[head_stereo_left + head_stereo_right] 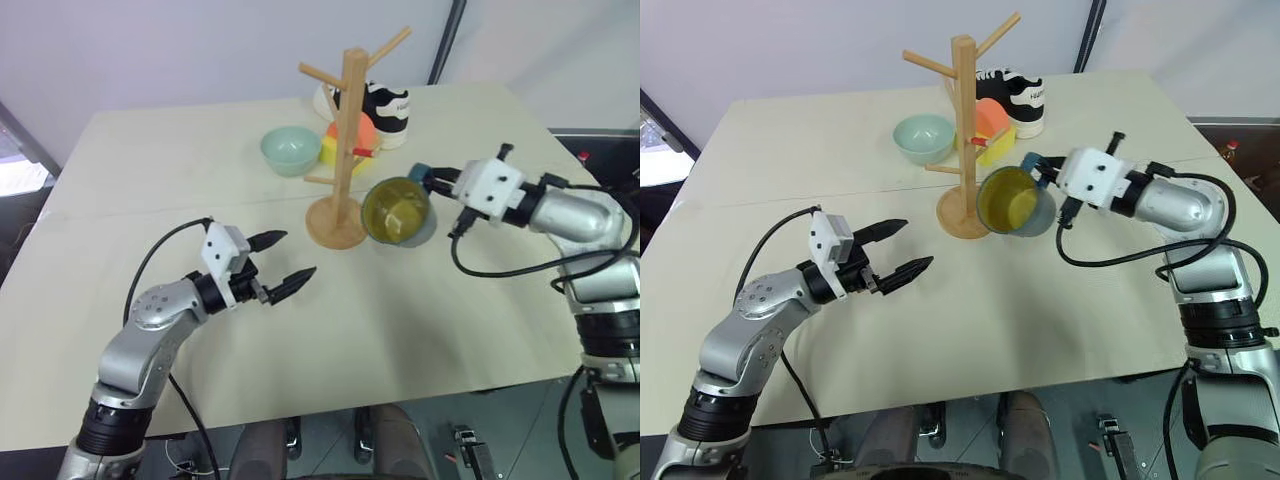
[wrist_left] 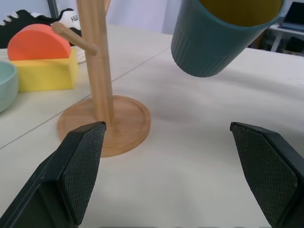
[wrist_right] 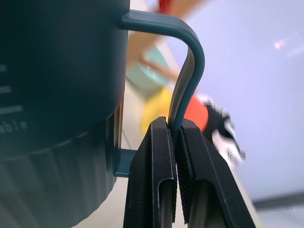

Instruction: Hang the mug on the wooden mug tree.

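place: looks like a robot lab or test room to me, not your kitchen
table: one big plain cream table (image 1: pixel 150 330), bare top, nothing homey about it
backdrop: blank pale wall right behind it, with a dark pole (image 1: pixel 447 40) leaning in the corner
props: you've got a random mix up there, a wooden mug tree (image 1: pixel 345 160), a pale green bowl (image 1: pixel 290 150), orange and yellow foam blocks (image 1: pixel 345 143) and a black-and-white sneaker (image 1: pixel 385 110), which is a staged test set
cables: loose black cable (image 1: pixel 1120 262) hanging off the arm, very much a rig setup
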Robot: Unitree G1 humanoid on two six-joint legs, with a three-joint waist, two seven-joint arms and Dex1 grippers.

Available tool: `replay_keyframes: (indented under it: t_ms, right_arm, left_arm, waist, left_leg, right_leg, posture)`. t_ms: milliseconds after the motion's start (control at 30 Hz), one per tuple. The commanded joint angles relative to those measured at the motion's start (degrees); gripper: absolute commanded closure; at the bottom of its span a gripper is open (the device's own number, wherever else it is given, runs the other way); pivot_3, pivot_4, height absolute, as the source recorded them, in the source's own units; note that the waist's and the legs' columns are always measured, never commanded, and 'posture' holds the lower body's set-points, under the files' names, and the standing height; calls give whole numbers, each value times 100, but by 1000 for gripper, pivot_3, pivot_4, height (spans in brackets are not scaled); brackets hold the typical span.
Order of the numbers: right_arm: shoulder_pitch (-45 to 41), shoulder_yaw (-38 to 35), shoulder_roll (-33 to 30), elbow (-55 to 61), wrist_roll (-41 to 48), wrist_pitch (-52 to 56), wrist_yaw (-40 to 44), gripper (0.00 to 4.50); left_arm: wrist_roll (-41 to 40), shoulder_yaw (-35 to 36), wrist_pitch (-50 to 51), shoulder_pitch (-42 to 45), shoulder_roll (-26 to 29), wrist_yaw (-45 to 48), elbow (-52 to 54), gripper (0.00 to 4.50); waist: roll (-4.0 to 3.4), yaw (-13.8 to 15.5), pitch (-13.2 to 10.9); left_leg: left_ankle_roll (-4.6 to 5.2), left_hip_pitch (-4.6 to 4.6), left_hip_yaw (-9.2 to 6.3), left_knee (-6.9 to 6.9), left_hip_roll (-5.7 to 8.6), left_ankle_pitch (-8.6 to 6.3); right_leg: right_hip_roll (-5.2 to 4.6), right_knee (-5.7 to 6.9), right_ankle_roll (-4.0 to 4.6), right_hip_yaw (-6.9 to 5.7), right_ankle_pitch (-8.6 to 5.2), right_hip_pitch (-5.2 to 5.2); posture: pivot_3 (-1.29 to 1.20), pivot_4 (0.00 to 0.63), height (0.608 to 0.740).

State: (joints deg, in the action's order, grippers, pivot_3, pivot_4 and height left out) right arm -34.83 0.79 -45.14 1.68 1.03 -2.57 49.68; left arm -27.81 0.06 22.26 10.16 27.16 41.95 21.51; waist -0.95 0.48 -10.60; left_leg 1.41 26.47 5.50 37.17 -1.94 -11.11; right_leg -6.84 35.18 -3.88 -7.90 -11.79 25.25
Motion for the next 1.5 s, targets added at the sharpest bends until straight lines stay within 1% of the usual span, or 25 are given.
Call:
replay_keyframes:
  t_ms: [33,333,667,1033,1200,1300,1333,1400,1500]
  right_arm:
    - [-413,109,-84,402,-113,349,58,4419]
    - [-1159,483,51,332,-371,679,87,4419]
    - [-1429,698,184,164,-549,672,168,4419]
    - [-1740,953,498,-452,-1063,613,-171,4419]
    - [-1781,941,579,-550,-1115,564,-198,4419]
    - [-1801,917,581,-555,-1139,526,-203,3469]
    - [-1809,912,574,-558,-1155,508,-210,2902]
    - [-1809,894,502,-551,-1206,441,-216,2010]
    - [-1765,696,265,-444,-1114,404,-136,2010]
  left_arm:
    - [-143,272,-143,150,75,99,27,0]
    - [-527,657,-28,131,135,149,240,0]
    - [-735,771,55,128,201,74,414,0]
    - [-938,787,136,194,229,-31,526,0]
    - [-946,777,141,183,224,-74,555,0]
    - [-954,776,136,183,236,-91,557,0]
    - [-958,774,135,186,241,-95,552,0]
    - [-960,759,127,194,243,-100,537,0]
    - [-953,722,123,231,239,-94,496,0]
  waist:
    - [2,15,-1]
    - [16,24,-10]
    - [17,18,-10]
    - [17,20,-11]
    - [17,17,-11]
    - [17,19,-11]
    - [17,19,-10]
    - [17,17,-10]
    - [17,27,-10]
  left_leg:
    - [0,0,2,1,0,0]
    - [13,15,14,-8,4,0]
    - [6,11,21,0,0,-1]
    - [9,10,28,-1,0,1]
    - [9,8,29,-1,0,2]
    - [10,8,29,-1,0,2]
    - [12,8,29,-1,0,4]
    - [13,8,30,-1,0,4]
    - [12,7,30,-1,0,4]
  right_leg:
    - [-1,-2,1,0,0,3]
    - [-3,-2,3,1,4,9]
    - [-2,0,4,2,6,6]
    - [-1,5,6,3,8,7]
    - [-1,7,6,3,8,6]
    - [-1,7,6,4,8,7]
    - [0,7,6,4,8,7]
    - [0,8,6,4,9,7]
    - [0,8,6,5,8,6]
  posture:
    - [0,150,732]
    - [0,150,732]
    - [0,150,732]
    - [0,150,732]
    - [0,150,732]
    - [0,150,732]
    - [0,150,732]
    - [0,150,732]
    - [0,150,732]
